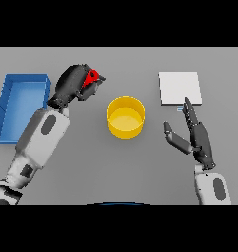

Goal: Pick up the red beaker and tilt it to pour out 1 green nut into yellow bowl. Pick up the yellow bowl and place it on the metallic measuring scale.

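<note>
Here the whole scene lies on a plain grey table, evenly lit, its surface smooth and unmarked from edge to edge; nothing of a room shows beyond it.

The left hand is raised over the table's left-centre part, fingers curled tightly round the red beaker, of which only a small red patch shows between the dark fingers. The beaker sits up and to the left of the yellow bowl, apart from it and not over its rim. Whether the beaker is tilted cannot be told, since the hand hides most of it, and no green nut can be made out.

The yellow bowl stands upright near the middle of the table, its round opening facing up and its inside looking plain yellow.

To the right and farther back lies the metallic measuring scale (a flat, pale square plate), flat on the table and well apart from the bowl.

The right hand rests low just in front of the scale, fingers straight and pointing toward it, thumb spread toward the bowl, holding nothing.

At the far left edge lies a blue tray, a shallow rectangular bin beside the left arm.
</note>
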Tool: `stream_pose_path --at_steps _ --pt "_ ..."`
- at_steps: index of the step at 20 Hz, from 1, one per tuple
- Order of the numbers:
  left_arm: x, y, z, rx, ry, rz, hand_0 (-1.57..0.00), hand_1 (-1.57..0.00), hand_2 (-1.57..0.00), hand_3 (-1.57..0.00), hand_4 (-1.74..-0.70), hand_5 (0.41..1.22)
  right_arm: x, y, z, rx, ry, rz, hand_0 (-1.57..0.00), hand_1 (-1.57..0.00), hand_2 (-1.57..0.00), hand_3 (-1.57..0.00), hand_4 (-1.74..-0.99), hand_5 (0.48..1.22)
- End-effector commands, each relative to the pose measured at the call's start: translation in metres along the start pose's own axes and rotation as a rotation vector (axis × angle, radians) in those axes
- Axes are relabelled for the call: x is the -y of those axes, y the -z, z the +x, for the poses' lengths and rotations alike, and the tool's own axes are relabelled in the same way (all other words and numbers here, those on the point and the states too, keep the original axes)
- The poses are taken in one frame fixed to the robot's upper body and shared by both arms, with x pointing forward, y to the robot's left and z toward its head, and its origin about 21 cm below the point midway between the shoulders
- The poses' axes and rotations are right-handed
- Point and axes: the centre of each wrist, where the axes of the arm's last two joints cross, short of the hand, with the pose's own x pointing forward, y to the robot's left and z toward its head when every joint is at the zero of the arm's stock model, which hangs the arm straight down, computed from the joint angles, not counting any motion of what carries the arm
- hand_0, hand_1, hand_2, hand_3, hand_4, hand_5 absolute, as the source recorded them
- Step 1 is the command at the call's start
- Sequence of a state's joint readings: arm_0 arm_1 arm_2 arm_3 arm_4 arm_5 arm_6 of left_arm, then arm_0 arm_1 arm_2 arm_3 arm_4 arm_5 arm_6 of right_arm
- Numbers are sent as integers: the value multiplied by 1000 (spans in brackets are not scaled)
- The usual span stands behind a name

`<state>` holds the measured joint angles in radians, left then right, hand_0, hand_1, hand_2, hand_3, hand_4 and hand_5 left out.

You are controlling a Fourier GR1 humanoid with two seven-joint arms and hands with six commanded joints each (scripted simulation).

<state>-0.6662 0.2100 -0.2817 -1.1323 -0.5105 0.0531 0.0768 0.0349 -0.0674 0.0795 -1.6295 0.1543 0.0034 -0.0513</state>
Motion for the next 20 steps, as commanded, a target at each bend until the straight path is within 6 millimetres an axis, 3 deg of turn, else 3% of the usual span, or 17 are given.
stream_pose_path --at_steps 1,7,10,13,19,20 --pt "0 4 4 -2 86 -37 -1570 -1570 -1570 -1569 -1715 1136 0 1 2 6 0 -4 1 1 1 1 -1280 690" --pt "-2 19 22 50 455 -263 -1571 -1571 -1571 -1570 -1734 1196 1 -6 3 17 -15 -3 1 1 1 1 -1290 694" --pt "-3 29 35 55 613 -350 -1571 -1571 -1571 -1571 -1606 1208 2 1 4 -19 16 -13 1 1 1 1 -1284 678" --pt "1 36 50 56 778 -432 -1571 -1571 -1571 -1355 -1663 1214 -1 1 4 -17 49 -17 1 1 1 1 -1279 651" --pt "10 47 73 92 1045 -540 -1571 -1571 -1571 -1203 -1709 1219 4 -3 -1 -26 84 -23 1 1 1 1 -1301 607" --pt "11 49 78 107 1082 -552 -1571 -1571 -1571 -1277 -1714 1220 1 -2 1 -16 84 -16 1 1 1 1 -1296 606"
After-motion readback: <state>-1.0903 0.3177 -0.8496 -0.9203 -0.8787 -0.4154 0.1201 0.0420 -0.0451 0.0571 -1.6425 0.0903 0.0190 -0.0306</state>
